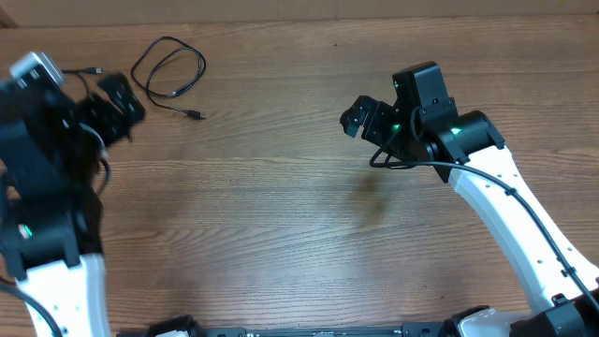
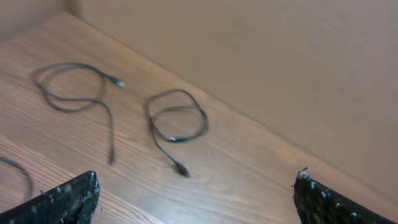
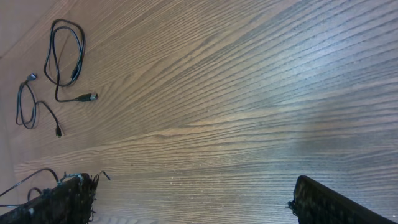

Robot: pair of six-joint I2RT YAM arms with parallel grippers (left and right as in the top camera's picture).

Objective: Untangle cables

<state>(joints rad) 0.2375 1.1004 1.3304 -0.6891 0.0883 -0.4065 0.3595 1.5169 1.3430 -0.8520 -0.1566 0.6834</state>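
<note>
Two thin black cables lie apart at the table's far left. One is a loose loop [image 1: 168, 67] with its plug [image 1: 196, 115] pointing right; it also shows in the left wrist view [image 2: 177, 118] and the right wrist view [image 3: 65, 53]. The second cable [image 2: 74, 93] lies beside it, also in the right wrist view [image 3: 28, 106], mostly hidden under my left arm overhead. A short piece of thin cord [image 2: 18, 171] shows at the left edge. My left gripper [image 2: 196, 199] is open and empty, high above these cables. My right gripper [image 3: 193, 199] is open and empty over bare wood, far from them.
A plain wall [image 2: 280, 62] runs along the table's far edge [image 1: 299, 21] behind the cables. My right arm's own thicker black cable [image 1: 393, 159] hangs by the right gripper [image 1: 360, 117]. The left arm [image 1: 47, 168] covers the table's left side.
</note>
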